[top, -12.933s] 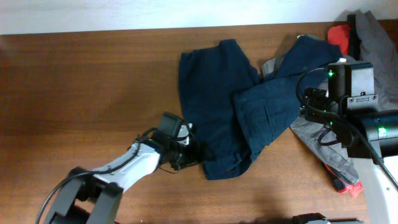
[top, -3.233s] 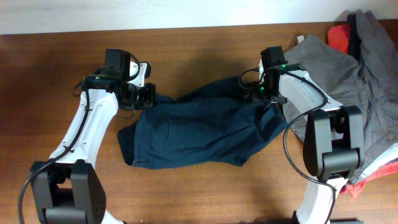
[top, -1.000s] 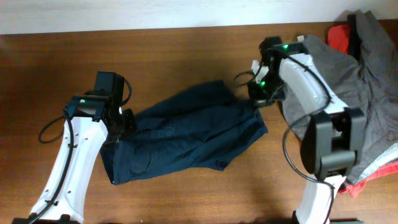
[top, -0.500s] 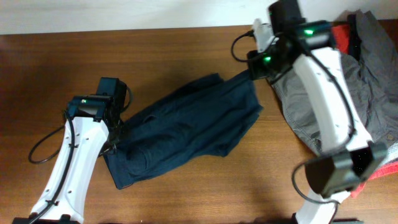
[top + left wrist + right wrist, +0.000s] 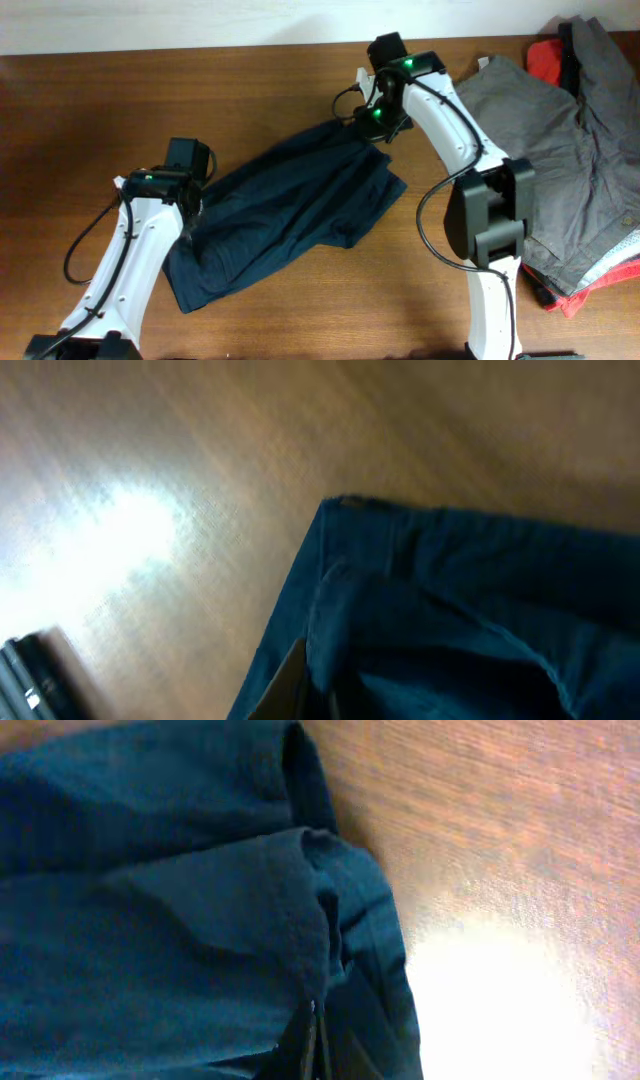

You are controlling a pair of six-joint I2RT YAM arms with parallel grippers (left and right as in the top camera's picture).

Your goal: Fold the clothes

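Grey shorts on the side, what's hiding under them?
Under the grey shorts some red-orange cloth peeks out at the far edge and again at the near corner. How much more lies beneath is covered, so I cannot tell.

L gripper (image 5: 305,690), R gripper (image 5: 312,1045) tips hidden in navy shorts (image 5: 290,215); grey pile (image 5: 560,150) cropped rt

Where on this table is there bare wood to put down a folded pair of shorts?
Bare table runs along the back-left, between the far edge and the navy shorts. A smaller patch lies at the front, between those shorts and the right arm. The right end is crowded with grey shorts and red-orange pieces.
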